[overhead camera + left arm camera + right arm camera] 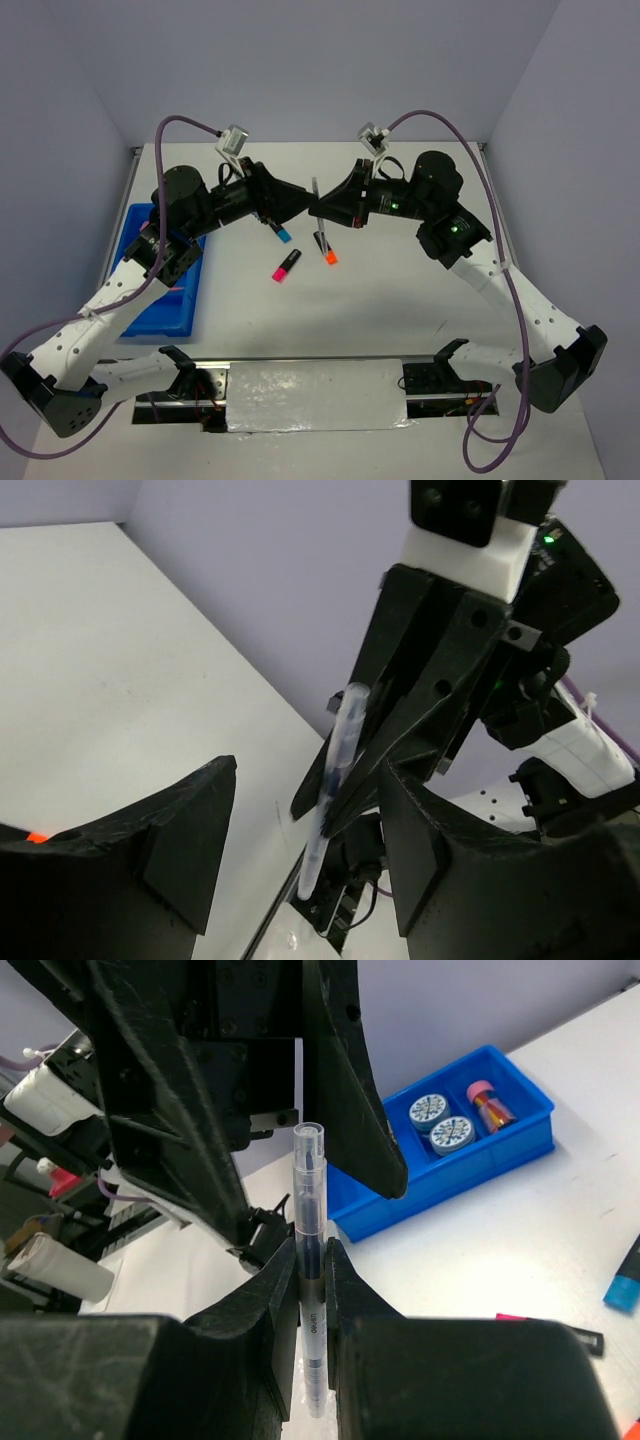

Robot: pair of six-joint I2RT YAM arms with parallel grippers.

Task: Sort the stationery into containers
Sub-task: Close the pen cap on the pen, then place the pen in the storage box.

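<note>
Highlighters (287, 265) lie scattered right of the tray (165, 318), under the pen (308, 1210).

Left arm (120, 285), right arm (545, 325): white perforated links, black joints, purple cables (440, 118), green LEDs (455, 228), white wrist cameras (236, 137).

A clear pen (309, 1210) stands upright, pinched in the right pincer (310, 1285), mid-scene. Three black highlighters (287, 266) lie nearby on the tabletop (400, 300). The blue tray (165, 320), at left, holds two patterned rolls (430, 1112) and a pink cylinder (487, 1105).
</note>
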